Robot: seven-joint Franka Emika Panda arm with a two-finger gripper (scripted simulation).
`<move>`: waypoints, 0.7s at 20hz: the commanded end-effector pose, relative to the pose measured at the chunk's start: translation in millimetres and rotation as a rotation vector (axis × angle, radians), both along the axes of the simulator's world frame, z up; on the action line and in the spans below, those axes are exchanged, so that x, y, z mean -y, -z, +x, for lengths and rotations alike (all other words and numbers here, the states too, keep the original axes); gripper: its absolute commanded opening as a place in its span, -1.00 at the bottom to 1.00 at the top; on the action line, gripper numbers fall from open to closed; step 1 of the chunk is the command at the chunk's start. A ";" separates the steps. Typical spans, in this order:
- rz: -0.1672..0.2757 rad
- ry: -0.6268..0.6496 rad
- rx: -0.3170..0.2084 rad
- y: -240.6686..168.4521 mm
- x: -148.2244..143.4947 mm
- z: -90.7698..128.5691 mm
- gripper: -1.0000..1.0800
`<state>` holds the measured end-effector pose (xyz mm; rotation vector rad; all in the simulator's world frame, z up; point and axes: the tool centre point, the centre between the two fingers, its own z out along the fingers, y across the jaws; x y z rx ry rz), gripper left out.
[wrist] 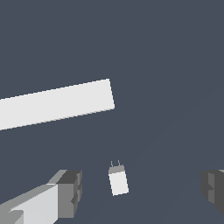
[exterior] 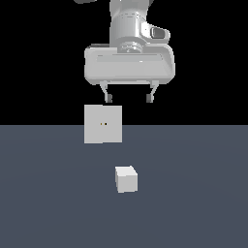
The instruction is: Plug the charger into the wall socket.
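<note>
The charger is a small white cube resting on the dark grey floor, near the middle of the exterior view. In the wrist view the charger shows two thin prongs on one end. The wall socket is an upright white square plate with two tiny dots at its centre, standing behind the charger toward the exterior view's left. From the wrist the wall socket appears as a long white slab seen from above. My gripper hangs high above both, open, with nothing between its fingers.
A flat dark grey floor stretches around both objects. Behind it the background is black.
</note>
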<state>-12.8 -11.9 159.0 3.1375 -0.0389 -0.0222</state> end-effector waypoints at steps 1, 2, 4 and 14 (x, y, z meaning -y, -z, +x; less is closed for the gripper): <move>0.001 -0.009 0.007 4.2 -0.8 -4.6 0.92; 0.001 -0.013 0.011 6.2 -1.2 -6.9 0.92; 0.002 -0.024 0.021 11.0 -2.1 -12.0 0.92; 0.007 -0.098 0.087 46.9 -6.8 -47.5 0.92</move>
